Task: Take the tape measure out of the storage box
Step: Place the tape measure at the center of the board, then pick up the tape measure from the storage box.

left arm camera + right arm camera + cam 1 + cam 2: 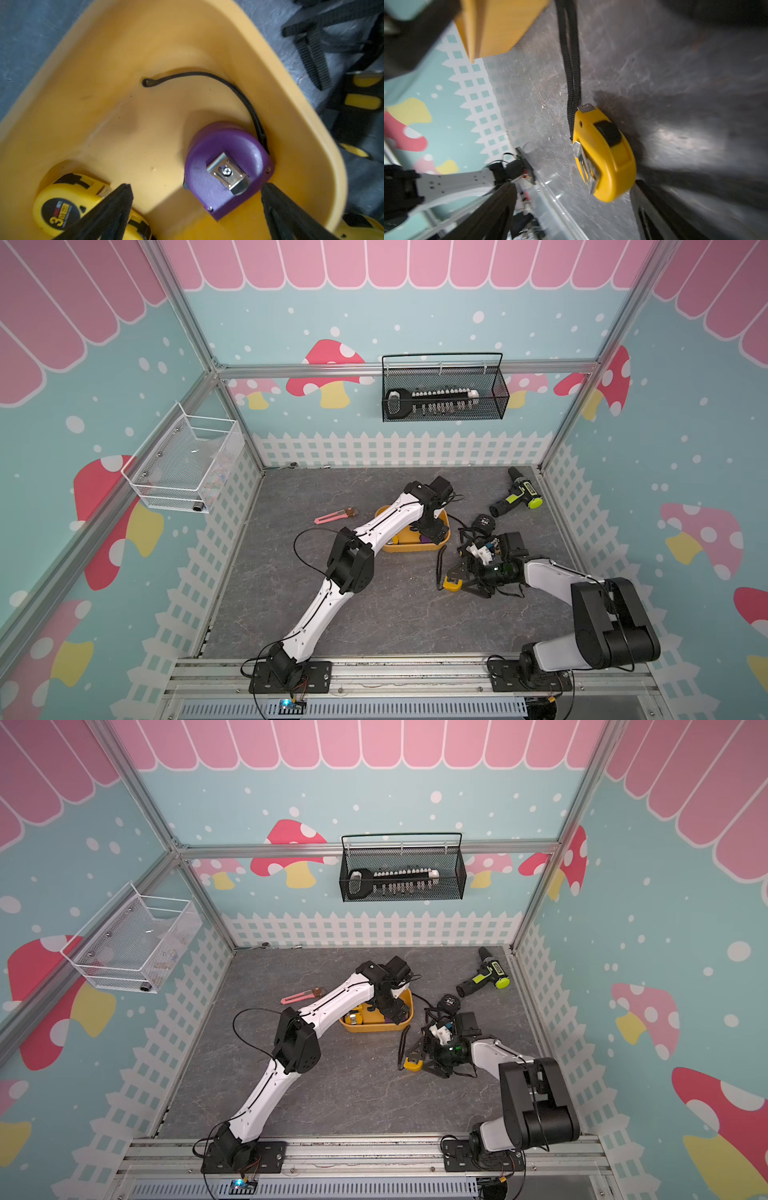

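- storage box (409,548) sits mid-table. The left arm reaches over it and the left tool (197,187) hangs inside, fingers wide apart and gripping nothing.
- 2 tape measures are in the box. The purple tape measure (224,166) lies flat, belt clip up, pressed against the box wall (270,62) that faces the right arm. Its black strap (207,74) curls away across the box floor. The yellow 3 m tape measure (62,207) lies at the opposite side of the box floor.
- Key relation: the purple case sits between the left tool's fingers but well off-centre. 1 fingertip (268,189) is at the case corner by the wall, and the other (124,193) is over the yellow 3 m case. The flat edge of the case runs roughly square to the wall.
- Judgement: shift the tool toward that wall before closing. There is little room for a finger between case and wall.
- Outside the box, toward the right arm's base, a loose yellow tape measure (608,158) lies on the table (675,62), strap trailing back toward the box. The right tool (573,182) hovers over it, fingers apart and not clamped on it.
- The left arm is nearer to both cases in the box.
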### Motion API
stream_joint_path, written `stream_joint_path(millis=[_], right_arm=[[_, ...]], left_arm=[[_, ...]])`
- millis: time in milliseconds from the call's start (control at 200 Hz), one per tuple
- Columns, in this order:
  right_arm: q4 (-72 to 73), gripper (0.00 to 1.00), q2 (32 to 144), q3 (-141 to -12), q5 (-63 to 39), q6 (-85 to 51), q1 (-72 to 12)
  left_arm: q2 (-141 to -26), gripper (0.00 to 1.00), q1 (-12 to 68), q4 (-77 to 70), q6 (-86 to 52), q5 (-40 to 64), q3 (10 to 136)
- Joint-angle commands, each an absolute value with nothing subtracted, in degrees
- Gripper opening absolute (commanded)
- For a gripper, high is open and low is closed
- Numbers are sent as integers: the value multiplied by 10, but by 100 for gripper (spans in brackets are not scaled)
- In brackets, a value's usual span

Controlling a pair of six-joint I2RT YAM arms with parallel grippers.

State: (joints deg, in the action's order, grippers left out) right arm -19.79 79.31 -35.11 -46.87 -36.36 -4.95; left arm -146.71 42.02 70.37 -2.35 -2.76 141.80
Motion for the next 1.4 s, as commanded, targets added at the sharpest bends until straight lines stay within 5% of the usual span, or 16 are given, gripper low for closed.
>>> stream_joint_path(millis=[0,716,961,1396], right_arm=[[-311,99,725,-402,-406,-297,-18],[-315,98,752,-460,-410,-263,13],[-295,99,760,-455,-414,-264,13],[-275,99,785,-461,-440,-253,11]], left_arm=[[-1486,99,426,711,-16,-2,1437],[-1453,90,349,706,-99,-55,1359],[-1422,98,360,700,-69,-43,1352],[-1422,98,366,700,-72,-41,1252]])
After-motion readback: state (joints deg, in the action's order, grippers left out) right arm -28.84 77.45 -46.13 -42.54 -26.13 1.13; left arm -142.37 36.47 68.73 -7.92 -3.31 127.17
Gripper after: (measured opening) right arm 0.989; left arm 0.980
